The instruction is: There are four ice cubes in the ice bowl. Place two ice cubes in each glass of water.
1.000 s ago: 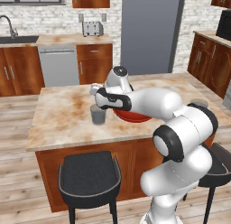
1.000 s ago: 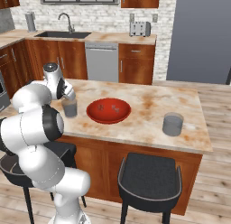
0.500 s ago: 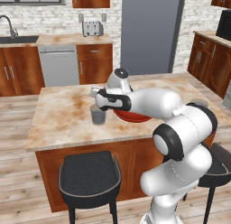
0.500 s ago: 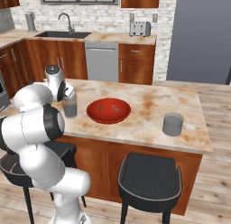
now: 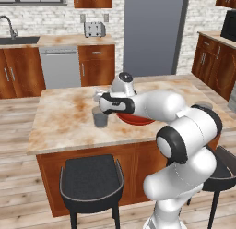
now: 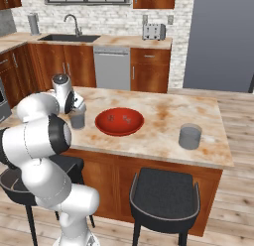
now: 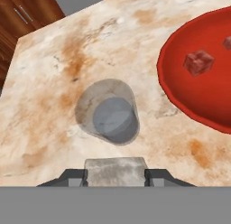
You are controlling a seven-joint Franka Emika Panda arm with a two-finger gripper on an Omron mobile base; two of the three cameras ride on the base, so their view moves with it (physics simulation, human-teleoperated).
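A rendered kitchen with wooden cabinets, a brick back wall and a tall grey refrigerator (image 5: 154, 32) surrounds a marbled island counter (image 5: 64, 117), with two dark stools (image 6: 166, 198) at its near side. On the far worktop sit a toaster (image 5: 94, 28) and a sink with a tap (image 6: 74, 26).

The gripper (image 7: 116, 172) hangs over the left part of the counter, above the near glass of water (image 7: 110, 112). In the hand view a pale whitish ice cube (image 7: 116, 170) sits between the two dark finger tips, so the jaws pinch it, spread only as far as the cube is wide. The glass lies just beyond the cube in that view, looked into from above, its grey bottom showing through the rim.

The same glass (image 5: 100, 117) stands on the counter just left of the red ice bowl (image 6: 119, 121), near it but apart. In the right base view the gripper (image 6: 78, 105) sits right over that glass (image 6: 77, 119). The bowl holds ice cubes that look reddish against its floor: one ice cube (image 7: 198, 62) is plain in the hand view, and another is cut by the picture's right edge.

The second glass of water (image 6: 190, 136) stands well apart, on the right side of the counter, beyond the bowl from the first.
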